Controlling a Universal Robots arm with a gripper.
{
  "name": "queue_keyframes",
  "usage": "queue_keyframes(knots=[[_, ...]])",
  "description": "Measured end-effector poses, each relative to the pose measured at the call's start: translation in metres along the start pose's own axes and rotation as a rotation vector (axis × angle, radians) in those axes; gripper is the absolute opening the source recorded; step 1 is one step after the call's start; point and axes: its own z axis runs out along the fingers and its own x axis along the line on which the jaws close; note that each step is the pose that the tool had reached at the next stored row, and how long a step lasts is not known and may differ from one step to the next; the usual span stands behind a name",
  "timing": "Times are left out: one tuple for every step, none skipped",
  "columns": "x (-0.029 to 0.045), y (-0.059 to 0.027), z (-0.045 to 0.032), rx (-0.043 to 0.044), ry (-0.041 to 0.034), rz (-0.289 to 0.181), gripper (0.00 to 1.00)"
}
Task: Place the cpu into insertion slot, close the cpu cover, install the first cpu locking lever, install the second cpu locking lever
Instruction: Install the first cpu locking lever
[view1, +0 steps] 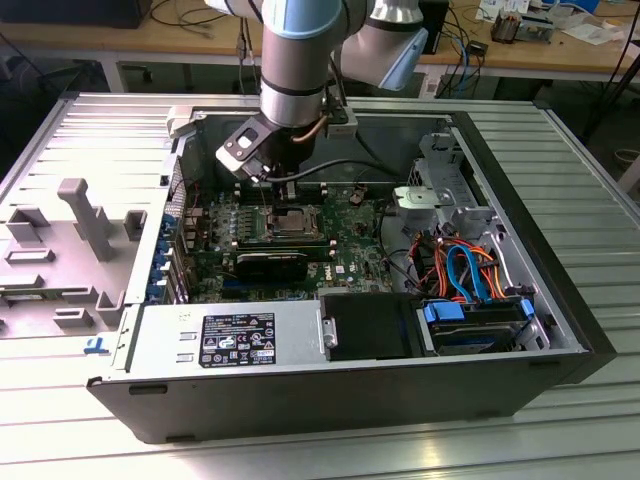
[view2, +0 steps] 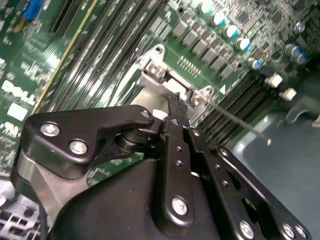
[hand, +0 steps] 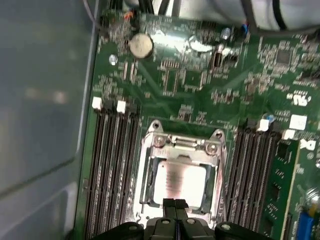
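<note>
The cpu lies flat in the insertion slot on the green board, its silver top showing. The cpu cover lies down around it as a silver frame. My gripper hangs over the near edge of the socket, fingers pressed together and shut, with nothing seen between them. In the second wrist view the fingertips sit right at the socket's silver edge, and a thin metal locking lever sticks out from the socket corner over the memory slots. In the exterior view the gripper is just behind the socket.
Long black memory slots flank the socket on both sides. A black card lies in front of it. A power supply and a drive bay with coloured cables fill the case front. Case walls enclose the board.
</note>
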Motion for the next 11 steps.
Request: queue_keyframes(knots=[[0.0000, -0.0002, 0.0028, 0.0000, 0.0000, 0.000, 0.11], [-0.0002, 0.0001, 0.0065, 0.0000, 0.0000, -0.001, 0.11], [-0.0003, 0.0002, 0.0078, 0.0000, -0.0001, -0.001, 0.11], [-0.0004, 0.0002, 0.0085, 0.0000, -0.0002, -0.002, 0.11], [-0.0005, 0.0002, 0.0089, 0.0001, -0.0003, -0.002, 0.11], [-0.0006, 0.0002, 0.0090, 0.0002, -0.0004, -0.002, 0.11], [-0.0006, 0.0002, 0.0090, 0.0002, -0.0005, -0.002, 0.11], [-0.0006, 0.0003, 0.0091, 0.0001, -0.0003, -0.002, 0.11], [-0.0006, 0.0003, 0.0092, 0.0001, -0.0002, -0.002, 0.11], [-0.0007, 0.0009, 0.0090, 0.0000, -0.0003, -0.002, 0.11], [-0.0008, 0.0017, 0.0087, -0.0001, -0.0001, -0.002, 0.11]])
